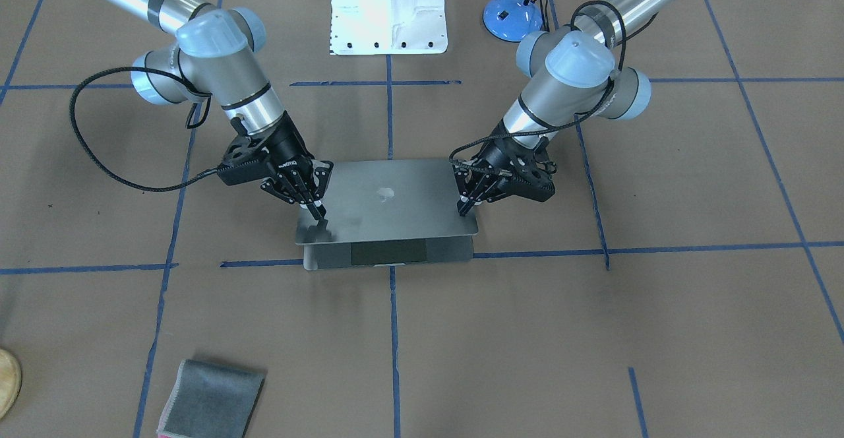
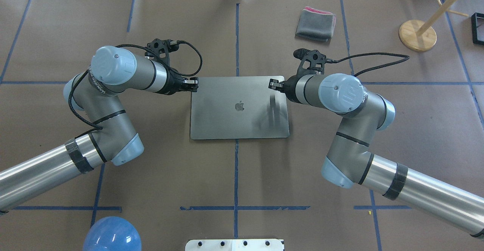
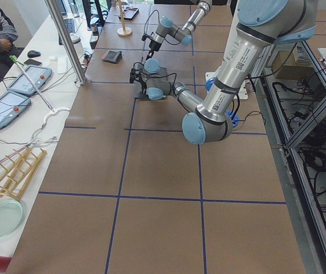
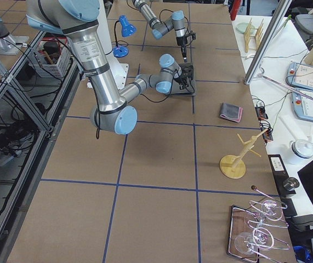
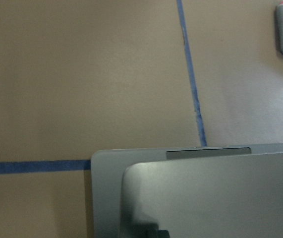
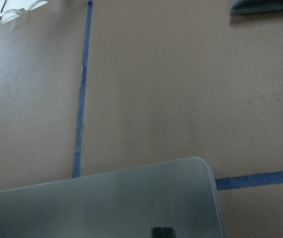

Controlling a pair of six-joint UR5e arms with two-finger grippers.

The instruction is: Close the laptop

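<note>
The silver-grey laptop (image 1: pixel 395 200) lies at the table's middle, its lid with the dark apple logo (image 2: pixel 239 106) lowered almost flat. A narrow strip of the base and trackpad (image 1: pixel 388 253) still shows under the lid's front edge. My left gripper (image 1: pixel 465 210) is shut, its tips touching the lid's far corner on my left (image 2: pixel 194 84). My right gripper (image 1: pixel 318 217) is shut, its tips on the lid's other far corner (image 2: pixel 273 84). The left wrist view shows the lid (image 5: pixel 220 198) over the base edge. The right wrist view shows the lid's corner (image 6: pixel 106 203).
A folded grey cloth (image 2: pixel 315 24) lies beyond the laptop, on the right of the overhead view, and near the front edge in the front-facing view (image 1: pixel 211 402). A blue lamp (image 1: pixel 514 2) and the white robot base (image 1: pixel 389 9) stand behind. A wooden stand (image 2: pixel 418 35) is far right.
</note>
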